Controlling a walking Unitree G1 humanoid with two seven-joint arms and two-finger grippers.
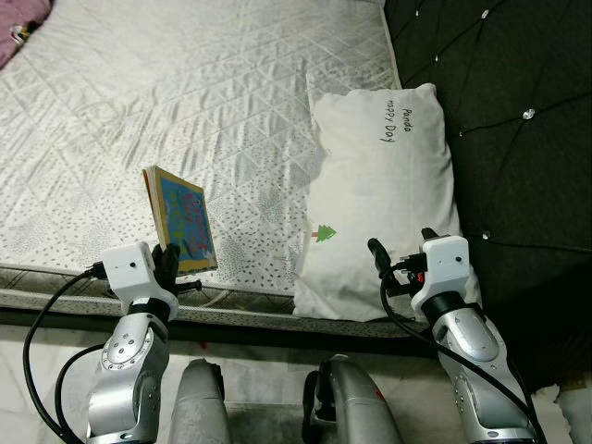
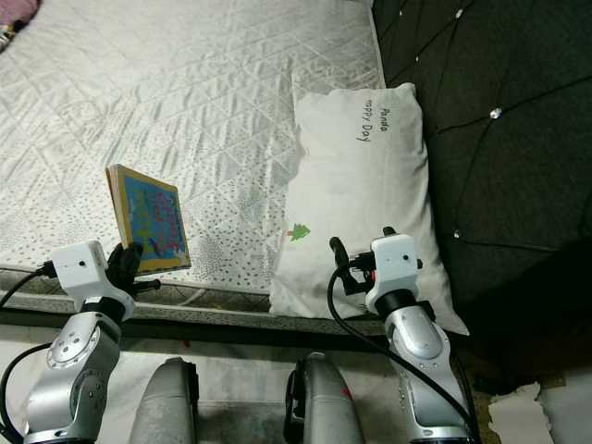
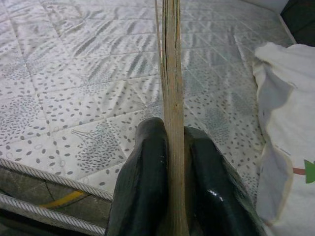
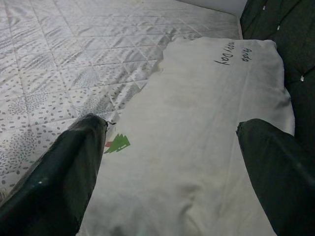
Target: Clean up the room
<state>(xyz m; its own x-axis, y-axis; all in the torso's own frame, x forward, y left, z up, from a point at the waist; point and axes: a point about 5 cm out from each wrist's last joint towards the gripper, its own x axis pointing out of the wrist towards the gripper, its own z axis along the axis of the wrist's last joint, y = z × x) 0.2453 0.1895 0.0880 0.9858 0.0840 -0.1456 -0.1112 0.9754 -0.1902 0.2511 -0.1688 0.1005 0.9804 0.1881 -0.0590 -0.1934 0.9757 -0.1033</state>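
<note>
A thin book (image 1: 182, 220) with a blue, colourful cover stands upright over the near edge of the bed. My left gripper (image 1: 169, 262) is shut on its lower edge. In the left wrist view the book's page edge (image 3: 171, 73) rises between the two black fingers (image 3: 142, 182). A white pillow (image 1: 379, 176) with handwriting and a small green tree print lies on the bed's right side against the headboard. My right gripper (image 1: 400, 242) hovers open over the pillow's near end (image 4: 197, 123), holding nothing.
The quilted grey-white mattress (image 1: 185, 92) stretches away to the left and far side. A dark tufted headboard (image 1: 518, 120) borders the right. A pink item (image 1: 18, 32) lies at the far left corner. Crumpled white paper (image 2: 518, 407) is on the floor at right.
</note>
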